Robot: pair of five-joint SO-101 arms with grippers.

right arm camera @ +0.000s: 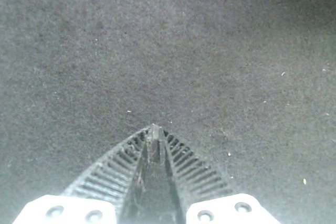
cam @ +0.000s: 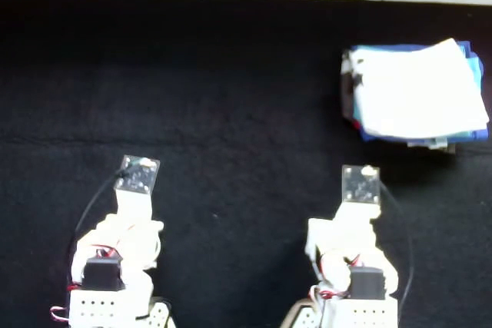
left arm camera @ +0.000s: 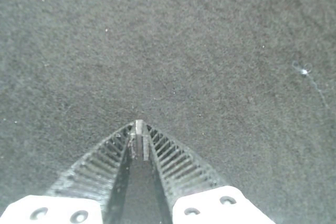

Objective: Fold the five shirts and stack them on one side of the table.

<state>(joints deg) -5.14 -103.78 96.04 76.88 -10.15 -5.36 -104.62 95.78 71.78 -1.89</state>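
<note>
Black cloth (cam: pixel 231 74) lies under everything. Folded shirts (cam: pixel 415 94) sit in one stack at its far right side, a white one on top. The left gripper (left arm camera: pixel 138 127) has its tips pressed together, holding nothing. The right gripper (right arm camera: pixel 154 129) is the same. Both hang over the cloth.

One overhead, two close wrist views

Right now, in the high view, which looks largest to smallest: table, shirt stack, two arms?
1. Table: far the largest.
2. Shirt stack, the arm near it and the other arm: alike; the edge cuts both arms, so unranked.
</note>
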